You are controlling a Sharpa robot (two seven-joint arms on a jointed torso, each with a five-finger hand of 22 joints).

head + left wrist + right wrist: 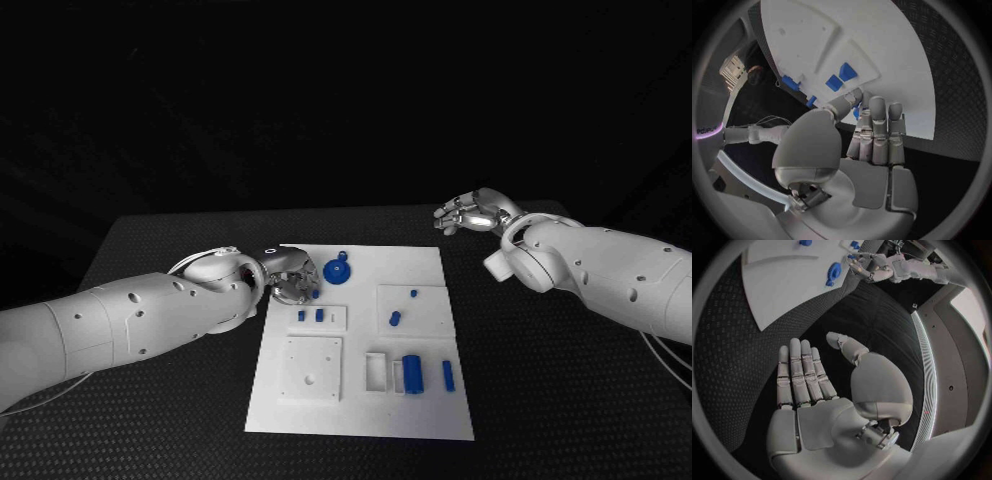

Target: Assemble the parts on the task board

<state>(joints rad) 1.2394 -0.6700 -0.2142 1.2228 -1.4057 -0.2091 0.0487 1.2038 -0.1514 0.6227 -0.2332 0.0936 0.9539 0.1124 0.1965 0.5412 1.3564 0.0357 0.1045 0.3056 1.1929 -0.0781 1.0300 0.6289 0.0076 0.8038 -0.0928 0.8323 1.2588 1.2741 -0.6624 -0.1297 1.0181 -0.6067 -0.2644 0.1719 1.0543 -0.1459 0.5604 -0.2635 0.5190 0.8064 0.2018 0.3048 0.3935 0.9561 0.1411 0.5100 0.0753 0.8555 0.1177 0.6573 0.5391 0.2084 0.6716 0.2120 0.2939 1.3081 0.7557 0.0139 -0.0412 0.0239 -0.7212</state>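
The white task board lies in the middle of the black table. A round blue part lies near its far edge and also shows in the right wrist view. My left hand hovers at the board's far left corner, just left of that part. Its thumb and a finger are close to a small blue part; the other fingers are bent. Two short blue pegs stand just below this hand. My right hand hangs over bare table beyond the board's far right corner, palm flat and holding nothing.
Further blue parts sit on the board: two small ones on a raised square plate and a thick cylinder beside a thin bar near the front. Bare black table surrounds the board on all sides.
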